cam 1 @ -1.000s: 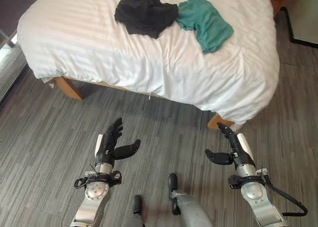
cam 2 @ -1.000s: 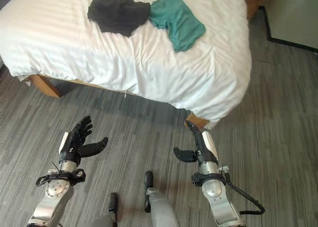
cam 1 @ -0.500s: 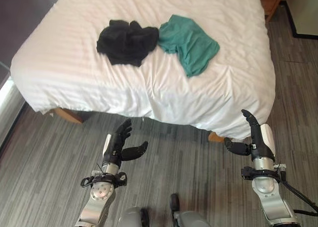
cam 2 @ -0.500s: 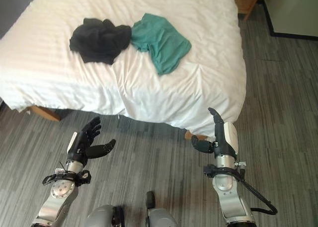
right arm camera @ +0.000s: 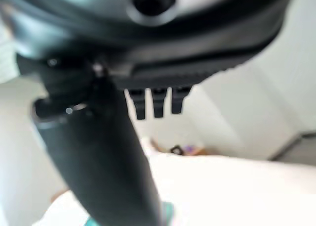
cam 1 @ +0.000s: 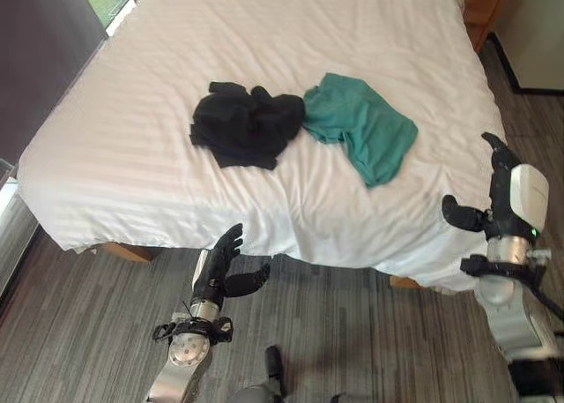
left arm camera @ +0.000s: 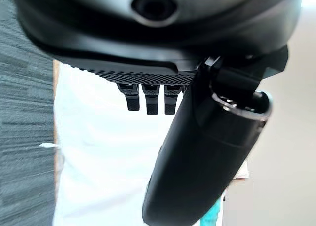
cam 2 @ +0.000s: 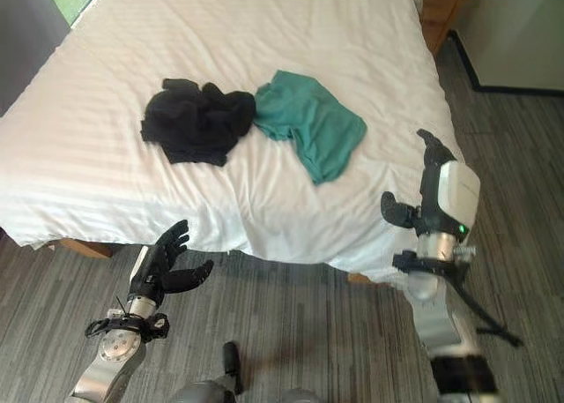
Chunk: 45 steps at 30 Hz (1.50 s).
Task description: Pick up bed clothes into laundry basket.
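Bed (cam 1: 159, 156): white cloth, faint woven stripes, matt. Black garment (cam 1: 247, 125): soft crumpled cloth. Teal garment (cam 1: 366, 134): smooth matt cloth. Floor (cam 1: 370, 315): grey streaked wood-look planks.

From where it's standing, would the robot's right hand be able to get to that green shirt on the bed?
Probably yes. The right hand hangs open at the bed's corner, and the green shirt lies near that edge with only bare sheet between them. It may need to lean in a little.
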Tool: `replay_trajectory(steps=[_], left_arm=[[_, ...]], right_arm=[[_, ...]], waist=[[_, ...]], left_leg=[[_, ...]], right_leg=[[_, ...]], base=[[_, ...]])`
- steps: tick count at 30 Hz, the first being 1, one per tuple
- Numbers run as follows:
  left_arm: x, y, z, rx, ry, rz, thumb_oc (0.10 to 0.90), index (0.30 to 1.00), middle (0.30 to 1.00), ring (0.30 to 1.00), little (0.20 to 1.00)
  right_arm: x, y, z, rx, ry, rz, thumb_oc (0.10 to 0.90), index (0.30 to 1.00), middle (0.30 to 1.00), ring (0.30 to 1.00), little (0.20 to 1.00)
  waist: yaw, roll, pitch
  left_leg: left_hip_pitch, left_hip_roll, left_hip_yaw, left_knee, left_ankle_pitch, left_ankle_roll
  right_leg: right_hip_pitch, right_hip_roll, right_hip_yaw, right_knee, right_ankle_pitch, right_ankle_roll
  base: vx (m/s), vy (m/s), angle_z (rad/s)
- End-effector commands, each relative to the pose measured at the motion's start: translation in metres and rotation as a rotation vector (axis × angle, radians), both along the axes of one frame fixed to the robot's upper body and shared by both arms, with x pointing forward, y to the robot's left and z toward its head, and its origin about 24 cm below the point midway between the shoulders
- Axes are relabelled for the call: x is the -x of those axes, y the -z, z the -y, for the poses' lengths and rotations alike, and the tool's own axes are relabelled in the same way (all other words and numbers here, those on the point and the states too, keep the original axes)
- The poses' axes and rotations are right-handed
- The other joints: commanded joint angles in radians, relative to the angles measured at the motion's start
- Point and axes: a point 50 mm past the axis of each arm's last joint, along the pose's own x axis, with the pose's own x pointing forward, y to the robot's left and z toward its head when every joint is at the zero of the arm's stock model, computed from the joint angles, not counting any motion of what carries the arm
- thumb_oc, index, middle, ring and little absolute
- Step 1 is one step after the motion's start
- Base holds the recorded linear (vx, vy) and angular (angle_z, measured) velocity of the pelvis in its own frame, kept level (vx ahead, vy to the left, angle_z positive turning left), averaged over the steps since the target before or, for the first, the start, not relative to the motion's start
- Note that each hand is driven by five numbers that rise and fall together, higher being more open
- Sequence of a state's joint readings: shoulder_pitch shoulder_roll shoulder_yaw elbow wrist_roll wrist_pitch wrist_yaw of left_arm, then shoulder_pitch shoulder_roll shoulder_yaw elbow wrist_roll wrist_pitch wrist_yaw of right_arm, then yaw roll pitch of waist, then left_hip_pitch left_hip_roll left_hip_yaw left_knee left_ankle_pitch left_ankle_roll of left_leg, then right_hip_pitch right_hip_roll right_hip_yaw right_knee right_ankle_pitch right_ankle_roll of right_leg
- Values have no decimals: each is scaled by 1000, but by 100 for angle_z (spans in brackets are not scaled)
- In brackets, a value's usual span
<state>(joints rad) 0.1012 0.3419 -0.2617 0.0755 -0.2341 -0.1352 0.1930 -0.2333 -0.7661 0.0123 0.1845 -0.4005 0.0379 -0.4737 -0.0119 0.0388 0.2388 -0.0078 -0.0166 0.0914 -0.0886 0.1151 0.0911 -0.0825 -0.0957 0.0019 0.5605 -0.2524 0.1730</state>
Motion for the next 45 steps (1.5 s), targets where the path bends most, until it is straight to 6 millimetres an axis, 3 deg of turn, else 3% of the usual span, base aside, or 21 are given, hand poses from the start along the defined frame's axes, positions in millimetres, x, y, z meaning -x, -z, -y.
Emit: replay_trajectory(steps=[1,2,5,6,7,9,15,21,25,32,33,36,37,38,39,41,42,45], left_arm=[[-2,-33,-21,-5,-38,187,800,900,900,900,900],[-1,-28,-26,3,-46,165,800,900,900,900,900],[0,-21,-34,12,-73,129,800,900,900,900,900],[0,-21,-34,14,-74,129,800,900,900,900,900],[-1,-17,-38,9,-87,109,800,900,900,900,900],[-2,-16,-42,-6,-98,103,800,900,900,900,900],[11,2,-47,-5,-134,24,800,900,900,900,900],[20,23,-49,-2,-144,-70,800,900,900,900,900],[21,36,-45,8,-144,-121,800,900,900,900,900],[21,36,-45,8,-144,-121,800,900,900,900,900],[33,77,-50,-62,-188,-322,800,900,900,900,900],[37,86,-63,-100,-249,-375,800,900,900,900,900],[40,87,-72,-130,-280,-392,800,900,900,900,900],[42,88,-79,-147,-303,-402,800,900,900,900,900],[43,87,-91,-190,-336,-410,800,900,900,900,900],[47,86,-110,-263,-386,-442,800,900,900,900,900],[46,77,-130,-294,-460,-433,800,900,900,900,900],[37,54,-152,-310,-576,-337,800,900,900,900,900]], right_arm=[[-25,-89,-5,120,-7,290,800,900,900,900,900],[-36,-101,6,175,40,243,800,900,900,900,900],[-42,-104,26,163,105,171,800,900,900,900,900],[-43,-105,26,164,103,172,800,900,900,900,900],[-43,-103,38,139,142,131,800,900,900,900,900],[-44,-103,44,153,155,89,800,900,900,900,900],[-55,-93,34,173,108,3,800,900,900,900,900],[-67,-71,37,206,127,-146,800,900,900,900,900],[-65,-43,46,162,151,-254,800,900,900,900,900],[-65,-43,46,162,151,-254,800,900,900,900,900],[-67,-51,57,125,202,-287,400,300,300,300,300],[-72,-109,44,148,139,-102,400,300,300,300,300],[-68,-140,38,172,112,-3,400,300,300,300,300],[-66,-155,30,191,80,58,400,300,300,300,300],[-56,-187,27,220,69,161,400,300,300,300,300],[-40,-220,23,252,55,284,400,300,300,300,300],[-17,-244,24,290,55,402,400,300,300,300,300],[28,-266,43,298,111,544,400,300,300,300,300]], waist=[[68,-69,-50],[65,-82,-49],[43,-103,-41],[38,-99,-40],[39,-104,-35],[35,-105,-28],[36,-95,-37],[47,-50,-24],[51,-9,-12],[50,-9,-13],[63,37,-1],[50,43,1],[46,41,-3],[41,40,-10],[38,36,-15],[28,27,-28],[11,10,-37],[-12,-33,-42]], left_leg=[[9,75,60,1,-78,-148],[20,74,49,1,-89,-160],[41,59,0,1,-118,-170],[43,61,-4,1,-121,-171],[50,58,-32,1,-131,-181],[59,66,-50,1,-142,-189],[64,76,-60,1,-150,-204],[-19,85,-94,1,-103,-230],[-87,83,-118,1,-69,-250],[-88,83,-119,1,-68,-250],[-100,94,-128,1,-37,-273],[-76,109,-123,1,-21,-283],[-62,116,-122,1,-10,-289],[-53,121,-121,1,1,-291],[-28,130,-124,1,20,-296],[10,141,-123,1,48,-293],[9,143,-114,86,46,-284],[-32,117,-99,261,41,-276]], right_leg=[[5,-70,-47,-281,291,3],[3,-39,-73,-394,251,-17],[-16,21,-43,-597,290,-23],[-7,22,-48,-609,293,-24],[-44,34,-38,-637,327,-15],[-65,26,-53,-634,349,-12],[-40,3,-90,-648,359,-31],[-65,9,-97,-648,336,-46],[-100,9,-114,-648,317,-51],[-101,9,-114,-648,317,-51],[-88,17,-124,-648,287,-61],[-55,20,-117,-648,277,-68],[-42,22,-111,-648,276,-70],[-35,22,-110,-648,272,-71],[-16,26,-102,-648,267,-72],[6,27,-88,-648,259,-73],[26,15,-79,-648,260,-76],[67,-10,-66,-646,263,-83]], base=[[245,-67,21],[311,-102,29],[285,-87,55],[281,-123,111],[258,-155,95],[281,-188,57],[167,-131,50],[38,-85,18],[32,-64,25],[20,-15,2],[124,-70,2],[59,-31,7],[36,14,-4],[49,28,-7],[70,46,-6],[62,6,-15],[64,-56,-13],[65,-91,6]])
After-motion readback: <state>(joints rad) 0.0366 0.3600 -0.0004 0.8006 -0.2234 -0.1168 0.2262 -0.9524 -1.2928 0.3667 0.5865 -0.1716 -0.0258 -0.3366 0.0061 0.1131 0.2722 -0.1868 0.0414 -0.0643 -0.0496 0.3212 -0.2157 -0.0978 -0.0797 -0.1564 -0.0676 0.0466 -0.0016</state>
